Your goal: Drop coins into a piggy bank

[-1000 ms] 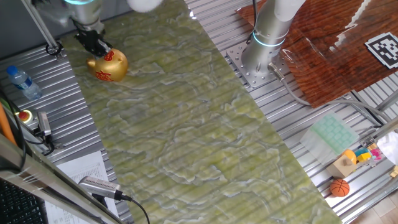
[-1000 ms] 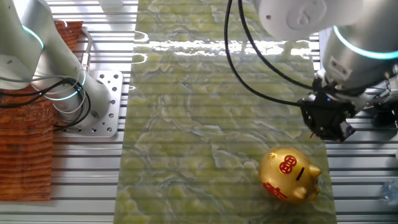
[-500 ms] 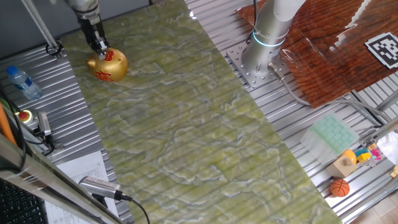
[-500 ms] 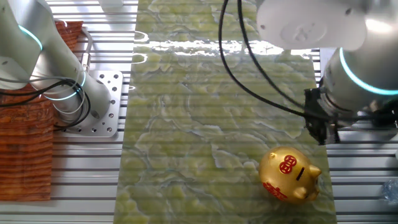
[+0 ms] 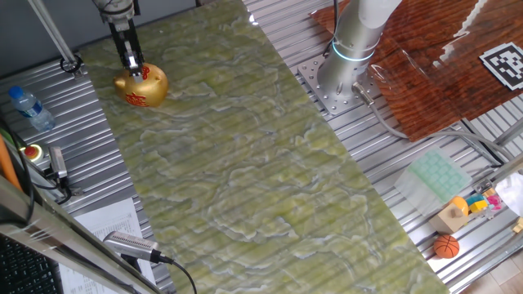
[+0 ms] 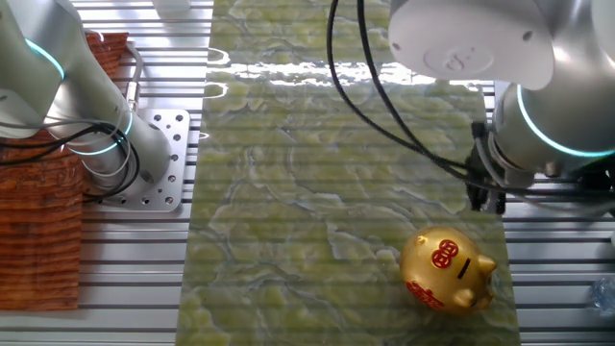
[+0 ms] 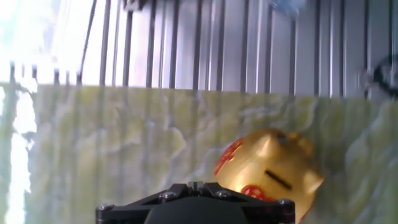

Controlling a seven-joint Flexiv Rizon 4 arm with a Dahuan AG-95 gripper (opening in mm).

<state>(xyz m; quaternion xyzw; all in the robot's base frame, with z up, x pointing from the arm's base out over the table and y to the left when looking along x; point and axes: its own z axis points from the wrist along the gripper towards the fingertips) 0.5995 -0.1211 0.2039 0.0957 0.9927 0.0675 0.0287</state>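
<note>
One pig (image 5: pixel 140 86) stands near the surface's (image 5: pixel 245 163) corner, at about ten o'clock in one fixed view, slot (image 7: pixel 278 180) facing up. The gripper (image 5: pixel 132 63) hangs well above it and off to one side; the jaws seem to pinch a coin, since a silvery piece shows at the fingertips. The main risk is misalignment: in the hand view the slot sits toward four o'clock, off centre, so a coin let go now would likely strike the gold back, bounce and roll off the nearby edge.
</note>
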